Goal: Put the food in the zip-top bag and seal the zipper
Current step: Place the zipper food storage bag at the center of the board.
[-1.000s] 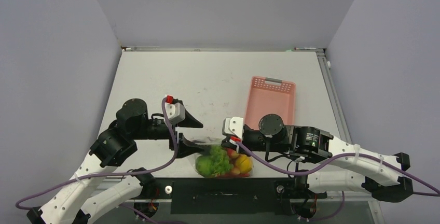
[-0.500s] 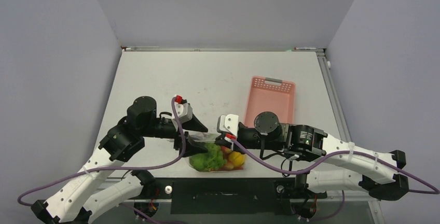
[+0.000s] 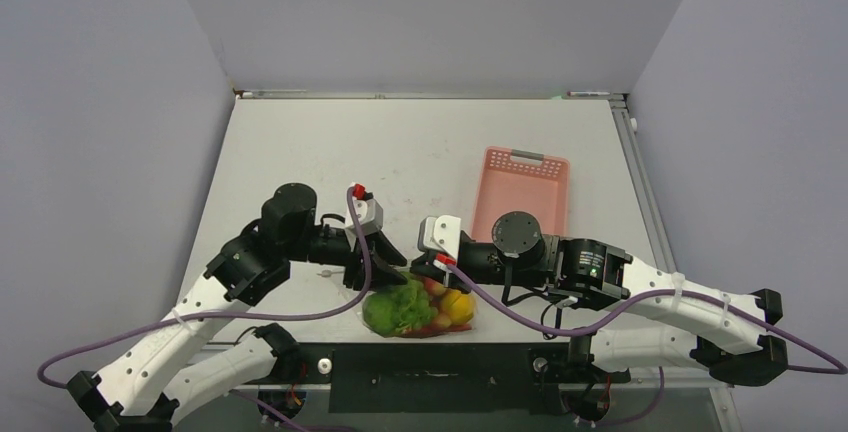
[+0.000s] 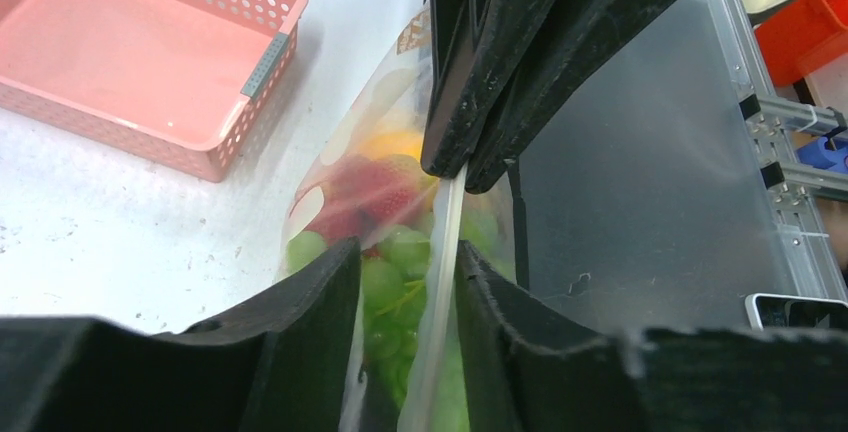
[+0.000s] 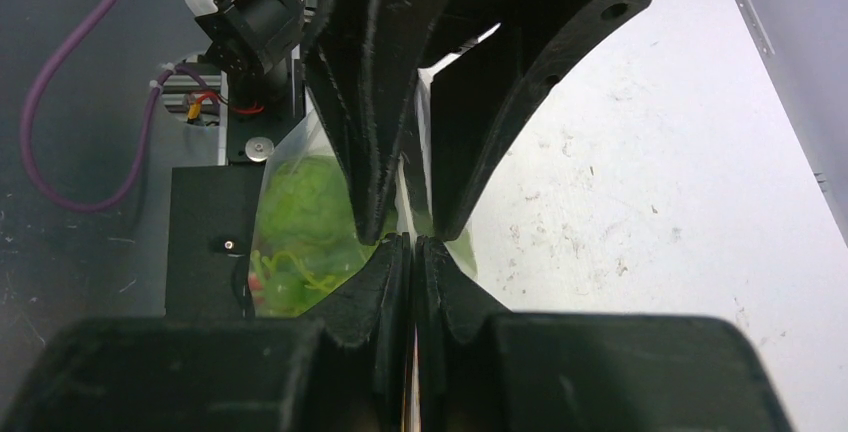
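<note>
Since a second ago the left arm has swung rightward and the bag has slid a little leftward with it, so the left gripper (image 3: 390,274) now sits nose to nose with the right one over the counter (image 3: 400,152). Its fingers (image 4: 310,342) stand slightly parted, straddling the zipper (image 4: 443,282); the strip lies against one finger and a gap shows beside the other, so nothing is pinched there. A purple cable (image 3: 362,252) loops down off this wrist, just beside the bag's left corner. Below and between both grippers hangs the zip-top bag (image 3: 382,320), its lower end resting toward the black mounting plate (image 3: 430,364) at the counter's near edge. The food is inside it: the green leafy piece (image 3: 400,307) under the left gripper, green grapes (image 4: 400,252) pressed against the film, a red piece (image 4: 360,192) and a yellow piece (image 3: 458,304) under the right gripper. The right gripper (image 3: 424,270) is clenched on the zipper, fingertips squeezed together with only the thin strip between them, directly facing the left fingertips. Its own purple cable (image 3: 490,304) sags across just right of the bag. Beyond and to the right of the right gripper, partly hidden by that arm's wrist, lies the pink basket (image 3: 525,156), apart from the bag.
</note>
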You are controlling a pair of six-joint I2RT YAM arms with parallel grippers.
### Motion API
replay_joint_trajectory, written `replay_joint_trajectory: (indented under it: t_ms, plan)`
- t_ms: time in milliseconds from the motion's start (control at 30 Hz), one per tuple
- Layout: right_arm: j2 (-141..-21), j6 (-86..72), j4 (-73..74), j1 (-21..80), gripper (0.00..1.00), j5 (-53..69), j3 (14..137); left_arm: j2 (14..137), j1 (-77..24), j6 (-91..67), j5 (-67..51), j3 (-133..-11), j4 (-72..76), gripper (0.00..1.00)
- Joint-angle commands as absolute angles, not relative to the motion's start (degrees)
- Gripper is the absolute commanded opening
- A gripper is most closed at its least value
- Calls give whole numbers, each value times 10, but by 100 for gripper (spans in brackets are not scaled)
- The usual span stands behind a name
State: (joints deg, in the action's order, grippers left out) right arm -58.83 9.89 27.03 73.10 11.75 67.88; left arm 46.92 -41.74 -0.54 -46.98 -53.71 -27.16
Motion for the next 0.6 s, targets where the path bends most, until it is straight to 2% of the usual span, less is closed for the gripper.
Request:
replay_joint_trajectory:
  t_ms: [0, 133, 200, 500, 567]
  plan:
    - [-584, 108, 199, 728, 5, 113, 711, 482, -424, 19, -484, -549, -264, 29]
    - [-584, 110, 201, 729, 5, 111, 708, 491, -428, 24, -483, -555, -272, 12]
    - [-581, 110, 202, 728, 5, 110, 706, 494, -430, 27, -481, -557, -275, 0]
    - [-556, 102, 209, 728, 5, 88, 679, 483, -431, 22, -433, -566, -263, 0]
    - [-548, 98, 214, 728, 9, 63, 674, 482, -431, 22, -415, -570, -264, 0]
